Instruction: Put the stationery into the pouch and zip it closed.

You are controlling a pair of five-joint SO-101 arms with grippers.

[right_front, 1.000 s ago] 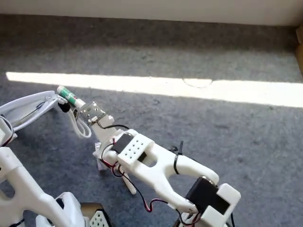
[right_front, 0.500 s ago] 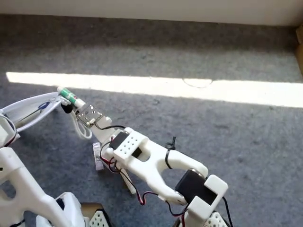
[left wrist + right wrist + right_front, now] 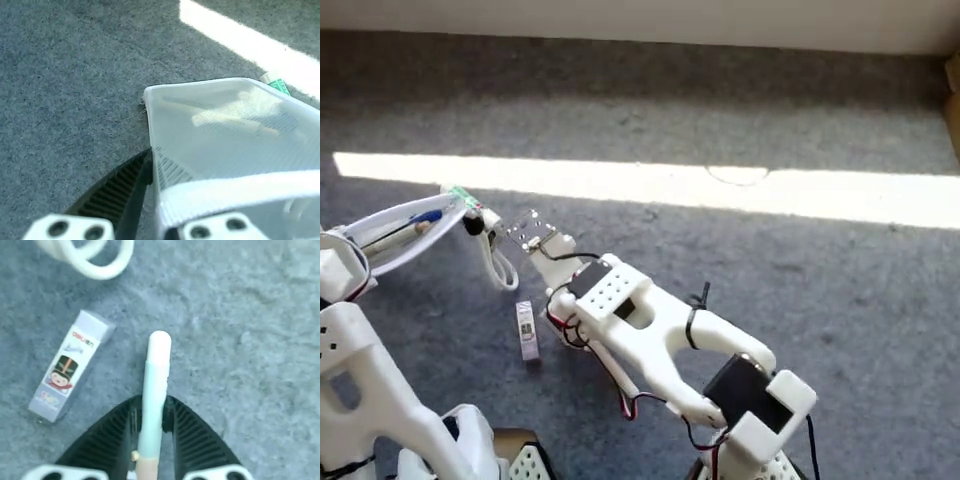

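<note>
Grey carpet [image 3: 820,290] lay beneath me on every side, its pile rough and speckled; a bright band of sunlight [image 3: 650,182] ran straight across it from edge to edge; on that band I saw a thin curved line [image 3: 737,177], too fine for me to tell what it was; beyond the carpet, along its far side, stood a pale wall [image 3: 620,18]; a brown edge [image 3: 954,100] showed at the high view's right border.
</note>
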